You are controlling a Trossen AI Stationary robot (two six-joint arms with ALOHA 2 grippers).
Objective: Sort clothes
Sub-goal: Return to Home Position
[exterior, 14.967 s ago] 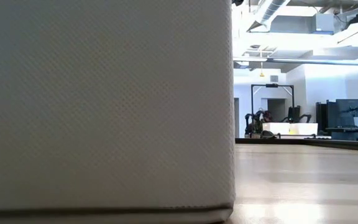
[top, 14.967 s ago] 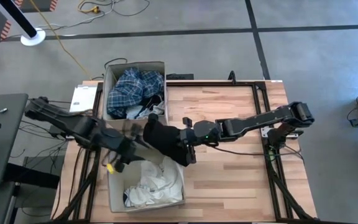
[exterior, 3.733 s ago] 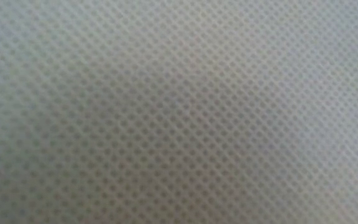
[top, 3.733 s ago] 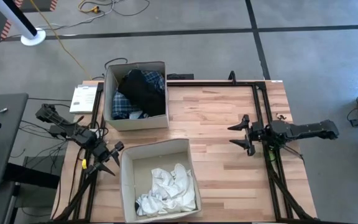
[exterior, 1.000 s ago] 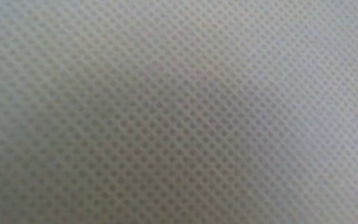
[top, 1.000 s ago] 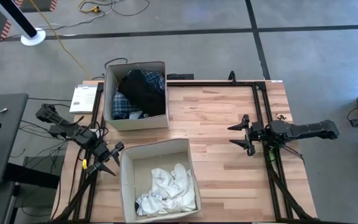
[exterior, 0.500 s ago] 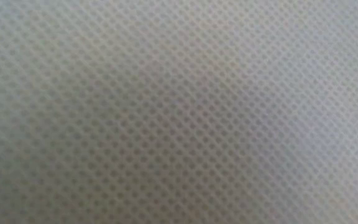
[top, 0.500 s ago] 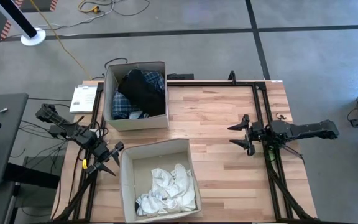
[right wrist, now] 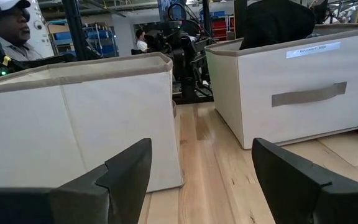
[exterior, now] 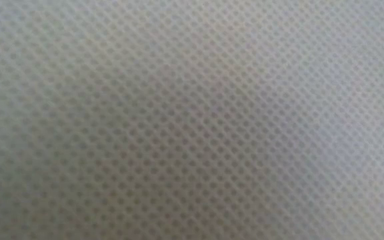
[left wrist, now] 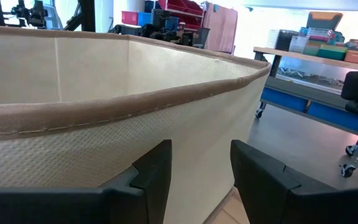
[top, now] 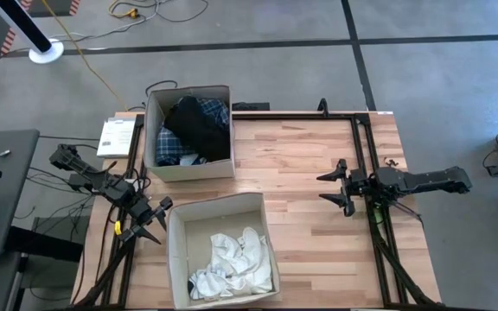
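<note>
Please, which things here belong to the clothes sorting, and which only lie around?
Part of the job: black and blue plaid clothes in the top beige fabric bin; white clothes in the bottom beige fabric bin; left gripper and right gripper, both open, at opposite sides of the wooden table.
Lying about: white booklet at the table's left edge; white round stand base on the floor.

Bright even overhead light; soft faint shadows throughout.

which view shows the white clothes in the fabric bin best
The high view: it looks straight down into the open bin, so the white clothes lie in plain sight. The left wrist and right wrist views show that bin's walls and rim, but not the white clothes; the low view is filled by woven fabric.
</note>
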